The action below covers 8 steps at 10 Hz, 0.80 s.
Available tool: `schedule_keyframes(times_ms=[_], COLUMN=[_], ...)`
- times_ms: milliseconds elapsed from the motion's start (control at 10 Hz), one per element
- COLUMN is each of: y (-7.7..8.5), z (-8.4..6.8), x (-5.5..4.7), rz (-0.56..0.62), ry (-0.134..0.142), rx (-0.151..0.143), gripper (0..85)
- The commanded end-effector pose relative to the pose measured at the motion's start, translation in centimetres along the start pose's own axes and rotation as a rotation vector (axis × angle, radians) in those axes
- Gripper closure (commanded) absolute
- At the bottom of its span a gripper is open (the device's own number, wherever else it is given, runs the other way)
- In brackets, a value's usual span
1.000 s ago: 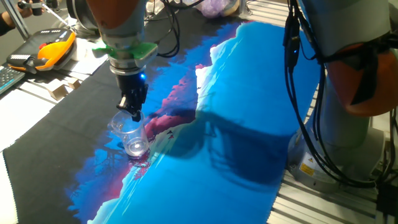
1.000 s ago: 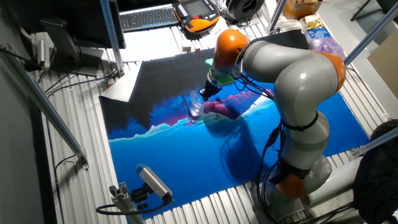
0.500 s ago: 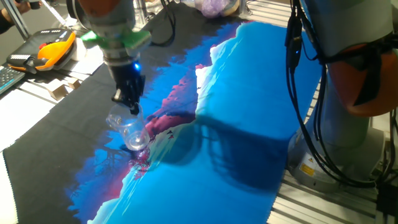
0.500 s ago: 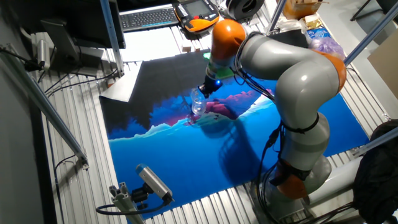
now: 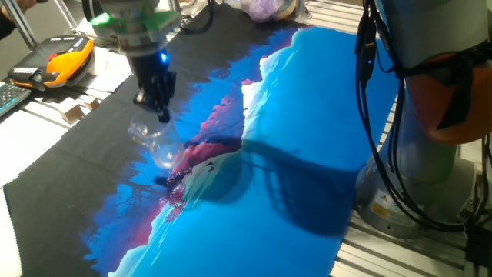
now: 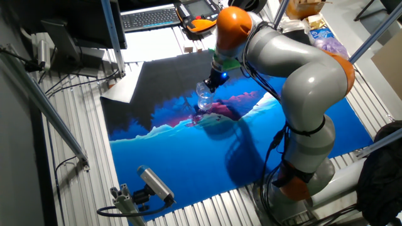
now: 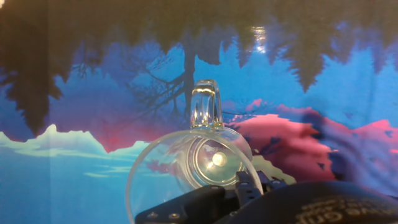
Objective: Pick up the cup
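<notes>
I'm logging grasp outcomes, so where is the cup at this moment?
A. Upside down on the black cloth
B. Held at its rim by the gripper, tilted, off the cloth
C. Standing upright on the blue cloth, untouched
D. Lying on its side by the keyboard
B: the gripper pinches the rim of the cup, which hangs tilted above the cloth.

the cup (image 7: 199, 165) is clear, glossy plastic with bright glints on its thick base. the printed mat (image 5: 307, 154) looks like smooth matt cloth. the end effector (image 5: 157, 104) is black and dull. the bench (image 6: 81, 125) shows ribbed bare metal.
</notes>
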<state>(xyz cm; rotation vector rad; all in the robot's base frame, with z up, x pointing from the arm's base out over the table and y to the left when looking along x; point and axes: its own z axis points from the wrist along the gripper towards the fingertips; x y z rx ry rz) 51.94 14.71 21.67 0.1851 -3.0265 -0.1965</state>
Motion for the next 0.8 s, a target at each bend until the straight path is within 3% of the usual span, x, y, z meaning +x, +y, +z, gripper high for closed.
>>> schedule_keyframes(times_ms=[0, 200, 700], y=[-0.16, -0.25, -0.32], z=[-0.12, -0.12, -0.1], x=[0.0, -0.04, -0.22], rz=[0.002, 0.008, 0.009], ry=[-0.002, -0.013, -0.011], rx=[0.0, 0.008, 0.004], gripper=[85.0, 85.0, 85.0])
